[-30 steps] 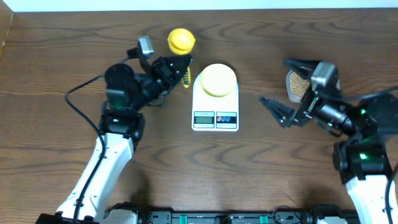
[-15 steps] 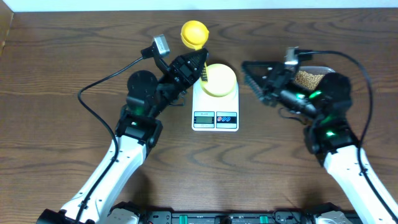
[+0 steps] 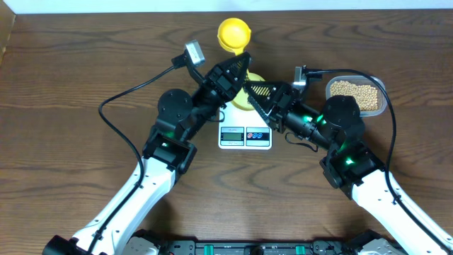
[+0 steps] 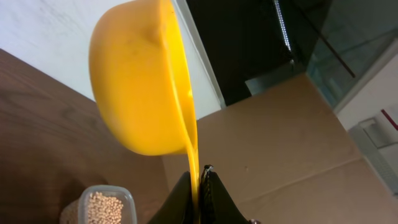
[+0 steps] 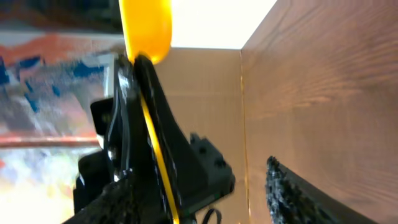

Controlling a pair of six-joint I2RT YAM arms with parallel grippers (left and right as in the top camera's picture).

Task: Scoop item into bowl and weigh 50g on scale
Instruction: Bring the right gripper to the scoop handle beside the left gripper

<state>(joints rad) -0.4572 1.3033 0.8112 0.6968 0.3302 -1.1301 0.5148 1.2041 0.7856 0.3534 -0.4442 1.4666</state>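
My left gripper (image 3: 243,62) is shut on the handle of the bright yellow scoop (image 3: 233,33), whose cup sits behind the scale. In the left wrist view the scoop (image 4: 143,81) rises from my closed left gripper (image 4: 200,183). My right gripper (image 3: 255,98) hovers over the scale (image 3: 245,134), open. In the right wrist view its jaws (image 5: 205,199) straddle the scoop handle (image 5: 155,162) and the left gripper's fingers. Only a sliver of the pale bowl (image 3: 240,105) on the scale shows beneath both grippers. The beans (image 3: 356,94) lie in the clear tub at the right.
The clear tub (image 3: 381,99) stands back right of the scale, and shows low in the left wrist view as the tub (image 4: 102,205). Black cables trail from both arms. A cardboard wall (image 4: 298,143) stands beside the table.
Both arms have swung to the middle. The left carried the scoop right and back. The right gripper left the tub side, came over the scale, and its jaws have narrowed around the scoop handle.
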